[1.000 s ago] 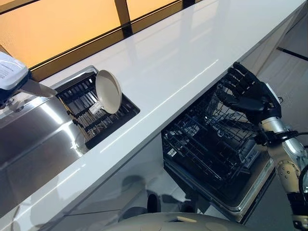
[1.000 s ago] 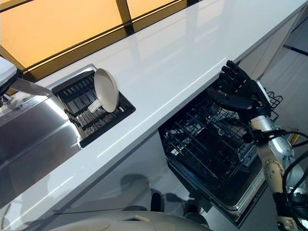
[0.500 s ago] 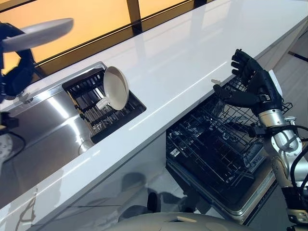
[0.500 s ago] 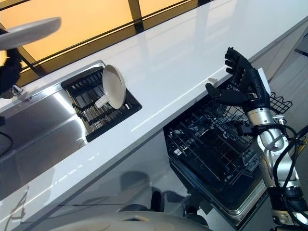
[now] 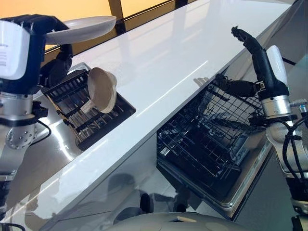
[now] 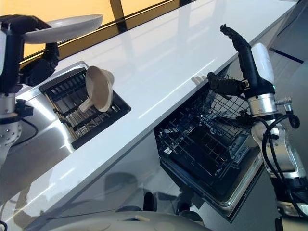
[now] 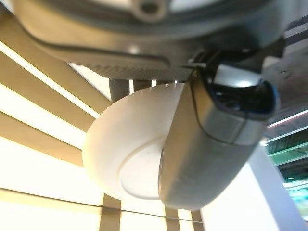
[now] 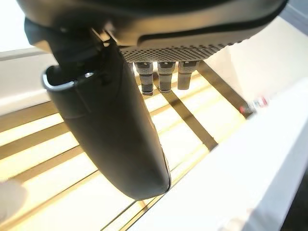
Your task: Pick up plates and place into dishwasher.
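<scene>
Left hand (image 5: 33, 53) grips round white plate (image 5: 81, 29), raised above sink rack. Right hand (image 5: 257, 62), fingers open, empty, over bare black wire dishwasher rack (image 5: 207, 139). Cream bowl (image 5: 101, 89) unmoved.

The worktop (image 5: 159, 57) is running across in front of me from seven o'clock up to one o'clock. At ten o'clock a drying rack (image 5: 82, 108) is sitting sunk into it, with one bowl (image 5: 102, 89) leaning on edge in the rack. My left hand (image 5: 41, 33) is hovering above the rack at eleven o'clock, carrying a plate (image 5: 82, 29) level. At four o'clock, below the worktop's front edge, the dishwasher rack (image 5: 211, 139) is standing pulled out. My right hand (image 5: 252, 53) is hanging above it at two o'clock.
</scene>
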`<state>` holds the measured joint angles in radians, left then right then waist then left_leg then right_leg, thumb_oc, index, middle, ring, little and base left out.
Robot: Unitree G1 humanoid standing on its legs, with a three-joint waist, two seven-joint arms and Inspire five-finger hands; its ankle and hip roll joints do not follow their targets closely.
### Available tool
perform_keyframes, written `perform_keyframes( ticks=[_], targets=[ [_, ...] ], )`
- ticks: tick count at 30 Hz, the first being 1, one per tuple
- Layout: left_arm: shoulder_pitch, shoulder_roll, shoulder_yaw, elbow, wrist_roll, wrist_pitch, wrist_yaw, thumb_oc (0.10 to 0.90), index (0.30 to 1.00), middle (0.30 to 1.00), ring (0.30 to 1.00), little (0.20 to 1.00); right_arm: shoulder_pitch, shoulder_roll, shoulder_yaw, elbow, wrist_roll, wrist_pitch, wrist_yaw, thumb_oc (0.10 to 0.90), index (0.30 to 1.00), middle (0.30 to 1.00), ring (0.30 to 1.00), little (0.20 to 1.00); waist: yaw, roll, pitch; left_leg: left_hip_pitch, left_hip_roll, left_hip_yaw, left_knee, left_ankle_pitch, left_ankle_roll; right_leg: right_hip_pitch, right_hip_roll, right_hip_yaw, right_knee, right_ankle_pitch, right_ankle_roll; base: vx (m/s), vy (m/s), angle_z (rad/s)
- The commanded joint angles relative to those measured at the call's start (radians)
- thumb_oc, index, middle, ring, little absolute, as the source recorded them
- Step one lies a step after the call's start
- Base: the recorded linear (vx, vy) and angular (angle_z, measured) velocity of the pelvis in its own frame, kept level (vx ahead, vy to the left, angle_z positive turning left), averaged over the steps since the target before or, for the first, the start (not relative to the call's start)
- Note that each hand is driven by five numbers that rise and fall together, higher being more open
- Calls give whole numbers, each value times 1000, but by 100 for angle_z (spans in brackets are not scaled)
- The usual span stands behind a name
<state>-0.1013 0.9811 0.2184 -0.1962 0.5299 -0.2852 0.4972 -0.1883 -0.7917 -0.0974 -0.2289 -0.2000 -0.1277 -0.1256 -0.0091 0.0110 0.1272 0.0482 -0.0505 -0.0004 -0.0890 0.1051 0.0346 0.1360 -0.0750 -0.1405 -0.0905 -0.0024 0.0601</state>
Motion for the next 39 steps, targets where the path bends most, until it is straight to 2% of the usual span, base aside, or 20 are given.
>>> perform_keyframes(
  ticks=[1,4,9,10,13,16,25,30,34,38,39],
  targets=[
    [-158,75,-22,-35,-65,16,-9,100,300,300,300,200,-170,-111,5,-133,58,-82,18,800,900,900,900,900,-17,16,-71,99,-36,58,10,-189,12,-58,77,-9,142,-98,12,-2,62,-13],
    [-204,78,-67,-33,-82,-1,-36,100,300,300,300,200,-198,-124,36,-144,137,-96,75,800,900,900,900,900,-20,14,-69,101,-38,63,7,-189,14,-64,72,-10,150,-94,18,-5,59,-17],
    [-281,71,-147,-31,-119,-26,-93,100,300,300,300,200,-267,-112,82,-135,136,-133,32,800,900,900,900,900,-17,13,-69,103,-41,69,7,-193,18,-70,67,-13,160,-92,26,1,24,-3],
    [-308,54,-182,-40,-150,-32,-138,100,300,300,300,200,-292,-99,102,-141,138,-141,16,800,900,900,900,900,-18,14,-68,104,-43,68,7,-194,20,-72,64,-14,165,-92,28,-6,31,-2],
    [-352,27,-236,-48,-228,-54,-220,100,300,300,300,200,-323,-78,128,-146,145,-135,28,800,900,900,900,900,-17,15,-64,106,-47,63,8,-197,25,-78,61,-10,181,-95,33,-3,34,0],
    [-376,13,-262,-52,-247,-68,-251,100,300,300,300,200,-335,-72,152,-146,171,-124,77,800,900,900,900,900,-17,16,-62,107,-50,59,8,-197,28,-83,58,-6,192,-94,36,0,0,0],
    [-468,-15,-336,-48,-292,-67,-297,100,300,300,300,200,-407,-41,228,-154,192,-111,143,800,900,900,900,900,-15,14,-61,104,-51,55,13,-197,32,-88,54,6,206,-101,36,0,-1,-1],
    [-497,-35,-368,-46,-271,-75,-288,100,300,300,300,200,-427,-14,277,-154,254,-62,224,800,900,900,900,900,-15,11,-60,102,-49,53,20,-197,32,-94,52,8,224,-109,34,1,-7,0],
    [-508,-42,-385,-48,-216,-69,-254,100,300,300,300,200,-440,5,317,-147,299,-28,271,800,900,900,900,900,-10,4,-65,102,-49,57,26,-204,27,-80,58,7,189,-102,29,13,-44,-1],
    [-513,-49,-406,-50,-232,-70,-265,100,300,300,300,200,-459,29,342,-138,326,-19,265,800,900,900,900,900,-1,-2,-68,104,-48,63,25,-203,18,-62,66,-3,137,-79,26,18,-51,0],
    [-511,-53,-411,-54,-248,-77,-277,100,300,300,300,200,-459,38,345,-140,330,-18,254,726,836,836,836,826,1,-2,-69,103,-47,62,23,-201,17,-60,69,-3,134,-79,25,19,-56,0]
  ],
)
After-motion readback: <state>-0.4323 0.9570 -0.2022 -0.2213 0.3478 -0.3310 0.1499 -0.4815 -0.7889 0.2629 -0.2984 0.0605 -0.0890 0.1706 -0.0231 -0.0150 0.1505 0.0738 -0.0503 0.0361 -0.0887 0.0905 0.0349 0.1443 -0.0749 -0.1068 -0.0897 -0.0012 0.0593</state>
